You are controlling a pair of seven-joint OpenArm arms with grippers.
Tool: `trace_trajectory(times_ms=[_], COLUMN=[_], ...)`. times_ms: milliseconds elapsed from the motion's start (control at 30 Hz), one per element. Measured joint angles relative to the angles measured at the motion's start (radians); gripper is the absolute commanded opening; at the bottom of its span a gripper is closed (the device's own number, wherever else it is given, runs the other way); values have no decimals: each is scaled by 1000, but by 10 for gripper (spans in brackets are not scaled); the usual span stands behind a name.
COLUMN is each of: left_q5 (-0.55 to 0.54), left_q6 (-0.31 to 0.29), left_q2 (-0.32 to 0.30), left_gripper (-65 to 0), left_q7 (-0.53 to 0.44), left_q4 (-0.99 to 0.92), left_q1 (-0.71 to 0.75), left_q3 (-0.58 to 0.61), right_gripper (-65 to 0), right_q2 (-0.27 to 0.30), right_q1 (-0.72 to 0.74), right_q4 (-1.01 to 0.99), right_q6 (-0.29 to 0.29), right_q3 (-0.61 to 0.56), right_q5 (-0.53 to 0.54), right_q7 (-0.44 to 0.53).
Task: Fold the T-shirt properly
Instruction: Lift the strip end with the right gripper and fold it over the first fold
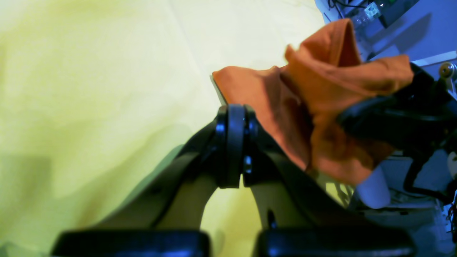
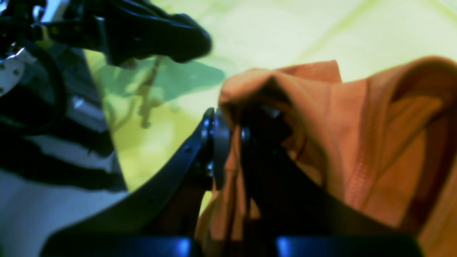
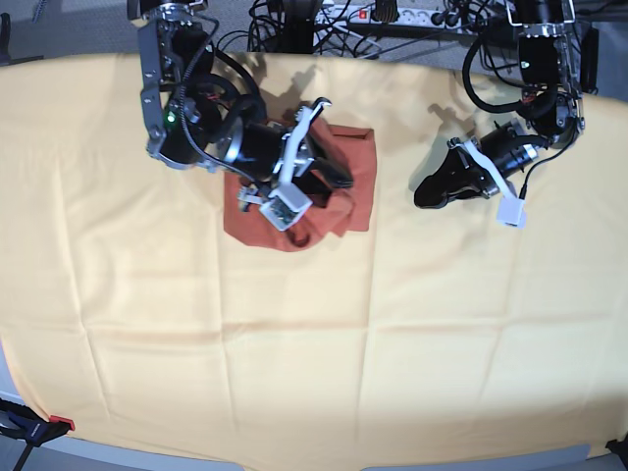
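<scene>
Since the left wrist view is blurry, about all that's clear is the left end effector [image 1: 234,142] pinched together on nothing over the yellow cloth [image 1: 89,89], with the T-shirt [image 1: 321,107] bunched off to its right. Right wrist view: the right end effector [image 2: 228,142] is clamped on orange fabric, which hides one finger. Base view: the shirt sits crumpled at the table's far side, half covered by the right arm [image 3: 196,118]; the left end effector hangs well apart.
</scene>
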Motion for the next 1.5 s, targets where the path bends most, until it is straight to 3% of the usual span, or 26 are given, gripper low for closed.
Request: trace_trajectory(times_ms=[33, 167, 200, 233, 433, 533, 633, 900, 1133, 1200, 1367, 1500], left_q5=[0, 0, 0, 0, 3, 4, 4, 5, 4, 4, 4, 5], left_q6=[0, 0, 0, 0, 0, 0, 0, 0, 0, 0, 0, 0], left_q2=[0, 1, 0, 0, -1, -21, -52, -55, -58, -57, -58, -51], left_gripper=[-650, -650, -650, -650, -650, -650, -650, -650, -650, -650, -650, -650], left_q7=[0, 0, 0, 0, 0, 0, -1, 0, 0, 0, 0, 1], left_q4=[0, 0, 0, 0, 0, 0, 0, 0, 0, 0, 0, 0], left_q1=[0, 0, 0, 0, 0, 0, 0, 0, 0, 0, 0, 0], left_q3=[0, 0, 0, 0, 0, 0, 0, 0, 0, 0, 0, 0], right_gripper=[-620, -217, -171, -165, -169, -170, -170, -170, -177, -268, -635, -650], right_q2=[0, 3, 3, 3, 3, 3, 3, 6, 80, 79, 75, 76], right_q1=[11, 43, 53, 67, 138, 165, 165, 129, 75, 76, 76, 77], right_q4=[-7, -7, -7, -7, -5, 35, 80, 77, 77, 77, 77, 77], right_q6=[0, 0, 0, 1, 3, 3, 4, 4, 4, 4, 4, 5], right_q3=[-18, -95, -110, -126, -142, -130, -100, -97, -143, -169, -177, -177], right_q5=[1, 3, -8, -24, -68, -69, -59, -121, -119, -174, -335, -351], right_q7=[2, 2, 2, 2, -3, -56, -51, -72, -85, -76, 66, 126])
